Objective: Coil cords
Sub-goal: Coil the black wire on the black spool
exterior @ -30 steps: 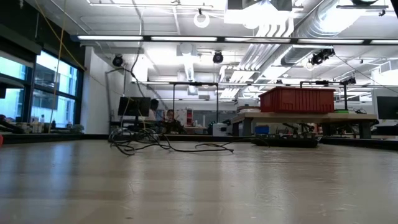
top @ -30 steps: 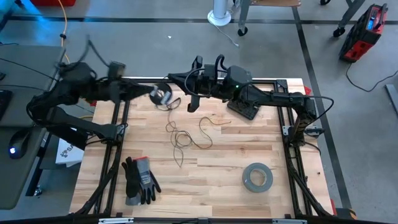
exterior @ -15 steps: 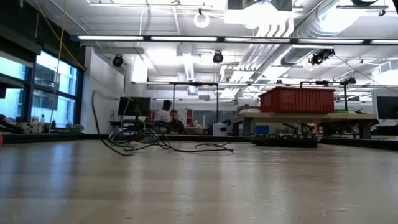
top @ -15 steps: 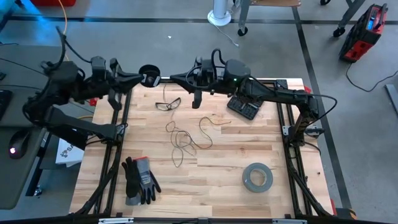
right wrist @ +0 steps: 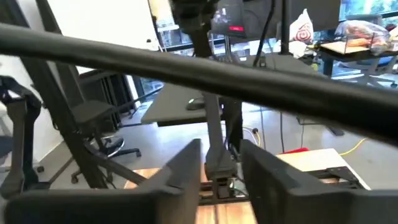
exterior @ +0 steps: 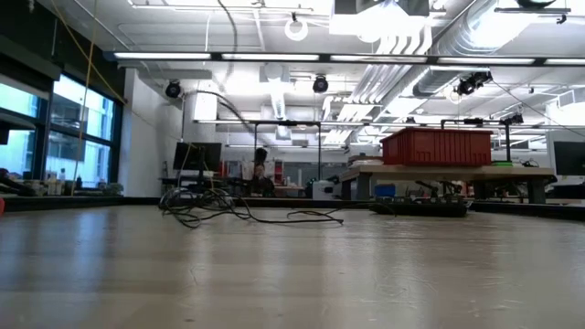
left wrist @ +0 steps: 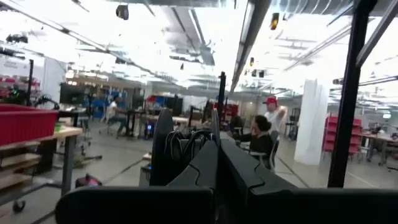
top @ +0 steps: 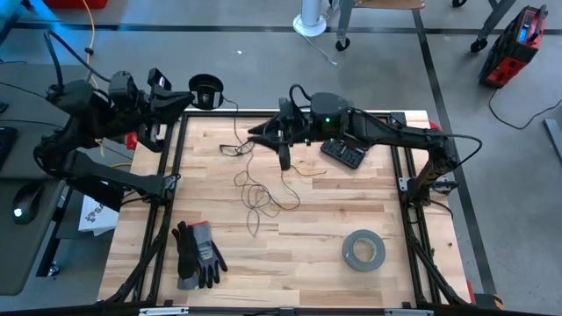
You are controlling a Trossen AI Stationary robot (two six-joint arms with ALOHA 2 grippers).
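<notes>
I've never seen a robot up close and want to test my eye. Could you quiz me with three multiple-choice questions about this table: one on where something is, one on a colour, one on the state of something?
1. Where does the grey tape roll lie?
A. on the right half of the table
B. on the left half
C. on the floor

2. What colour is the small round spool?
A. red
B. black
C. white

3. How does the thin cord lie on the table?
A. neatly coiled
B. in a loose tangle
C. stretched out straight

Answers:
1 A: the high view shows it on the wood at the right, well apart from the cord.
2 B: it shows as a dark ring beyond the table's edge.
3 B: its loops wander unevenly across the wood.
</notes>
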